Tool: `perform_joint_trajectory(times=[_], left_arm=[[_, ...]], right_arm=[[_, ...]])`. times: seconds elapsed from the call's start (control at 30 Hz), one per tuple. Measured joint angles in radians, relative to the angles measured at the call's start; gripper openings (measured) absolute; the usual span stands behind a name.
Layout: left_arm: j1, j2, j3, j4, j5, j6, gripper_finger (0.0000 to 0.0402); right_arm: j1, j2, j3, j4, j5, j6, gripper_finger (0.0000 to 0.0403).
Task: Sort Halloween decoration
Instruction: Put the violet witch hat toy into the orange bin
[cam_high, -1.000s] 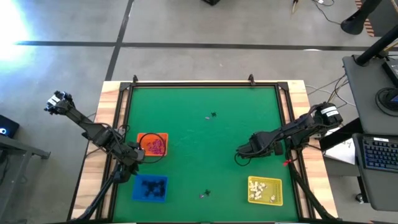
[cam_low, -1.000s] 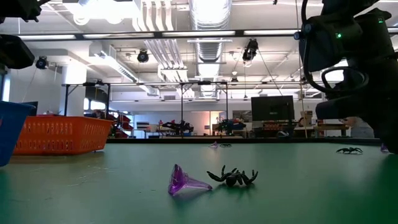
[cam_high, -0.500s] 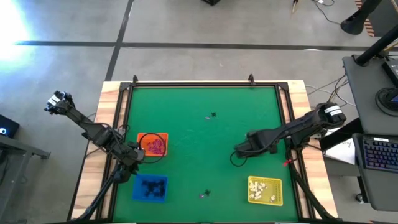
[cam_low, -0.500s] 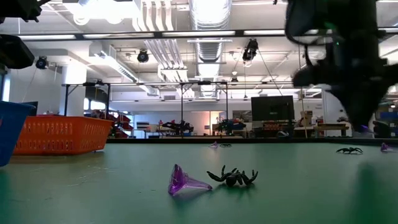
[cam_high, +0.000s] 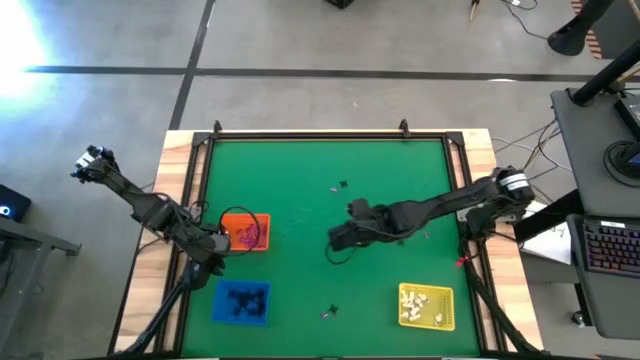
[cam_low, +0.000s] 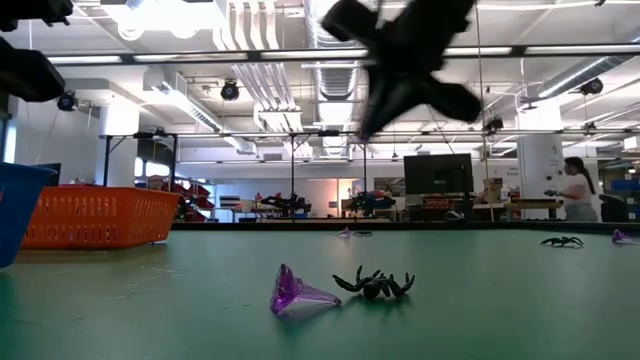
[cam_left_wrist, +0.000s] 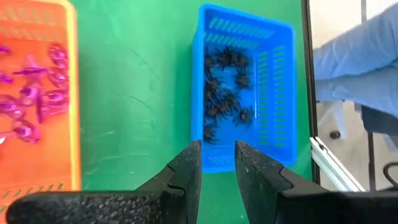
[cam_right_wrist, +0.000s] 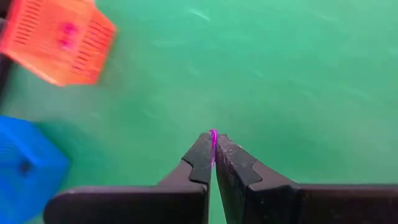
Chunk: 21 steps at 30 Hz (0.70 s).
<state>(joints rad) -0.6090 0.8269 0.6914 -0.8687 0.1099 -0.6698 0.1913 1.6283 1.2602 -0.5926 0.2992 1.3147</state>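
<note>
Purple cone (cam_low: 296, 294) and black spider (cam_low: 375, 284) loose at six o'clock on the green mat (cam_high: 300, 170); another spider (cam_high: 343, 185) farther off toward twelve. Right gripper (cam_right_wrist: 213, 151) mid-table, fingers pinched together on a purple trinket (cam_right_wrist: 213, 138). Best carried level toward the orange tray (cam_high: 246, 232) at nine o'clock, released only once above its rim, not over the blue tray (cam_left_wrist: 247, 118) of spiders. Left gripper (cam_left_wrist: 216, 163) above the two trays, fingers slightly apart, holding nothing.

Bright overhead lights (cam_low: 340, 20), glare top-left in the high view, right arm (cam_low: 405, 55) seemingly motion-blurred.
</note>
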Motion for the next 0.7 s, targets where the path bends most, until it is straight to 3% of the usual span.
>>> perform_joint_trajectory(times=[0.2,0.43,0.7], left_arm=[[0.000,-0.044,0.000,-0.015,-0.089,-0.011,0.0078],[0.000,-0.080,0.000,-0.015,-0.198,-0.038,0.0078],[0.000,-0.095,0.000,-0.051,-0.207,-0.047,0.0078]], right_arm=[[-0.050,0.165,0.177,0.105,-0.022,-0.154,0.0008],[-0.086,0.343,0.430,0.113,-0.079,-0.301,0.0008],[-0.113,0.543,0.706,0.113,-0.177,-0.383,0.0008]])
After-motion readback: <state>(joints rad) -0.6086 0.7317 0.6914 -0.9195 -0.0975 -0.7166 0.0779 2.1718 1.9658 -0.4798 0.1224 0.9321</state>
